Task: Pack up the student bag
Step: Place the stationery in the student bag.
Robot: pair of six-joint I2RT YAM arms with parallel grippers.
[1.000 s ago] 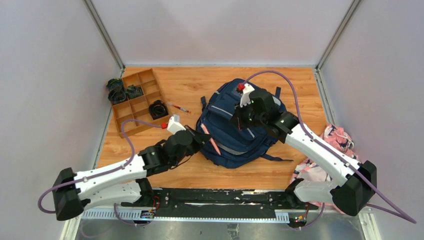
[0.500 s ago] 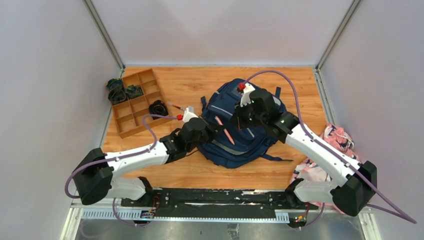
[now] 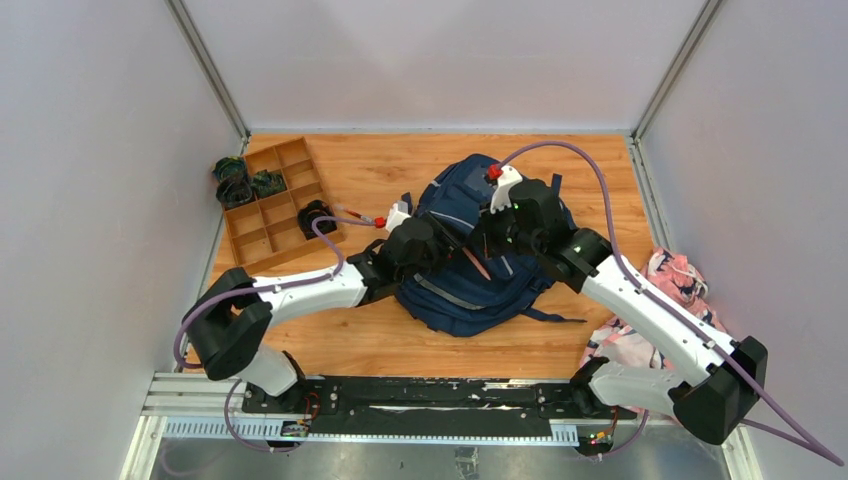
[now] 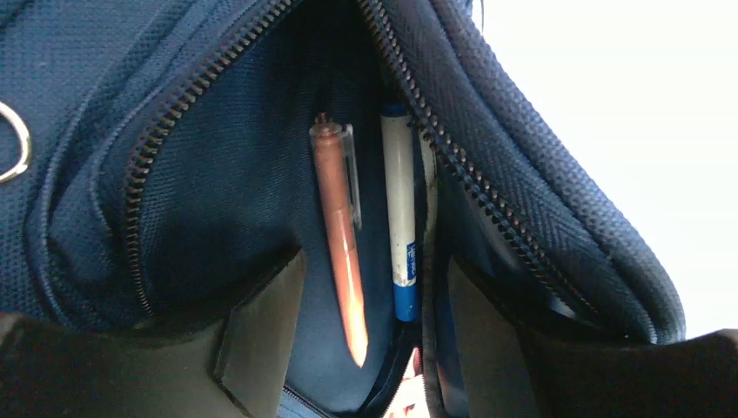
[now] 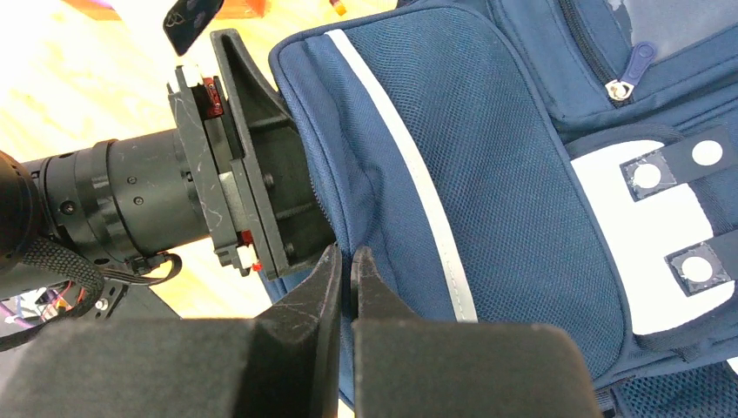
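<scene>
The left gripper (image 4: 370, 313) had its jaws spread and gripped nothing. A brown pen (image 4: 338, 235) lay loose between them inside the open pocket of the bag (image 4: 218, 174), beside a marker (image 4: 400, 209). The right gripper (image 5: 345, 261) was clamped tight, apparently nipping the pocket's lip to keep it agape. The bag lay mid-way across the wooden table (image 3: 380, 340), with a tray (image 3: 262, 215) at ten o'clock, a pink cloth (image 3: 670, 280) at four, and grey walls around.

A wooden divided tray (image 3: 255, 240) sits well to the left of the left claw (image 3: 452, 250), with dark coiled bundles (image 3: 317, 216) in some compartments. A thin red-tipped pen (image 3: 352, 212) lies between tray and claw. A pink patterned cloth bundle (image 3: 670, 280) lies well right of the right claw (image 3: 485, 238)
</scene>
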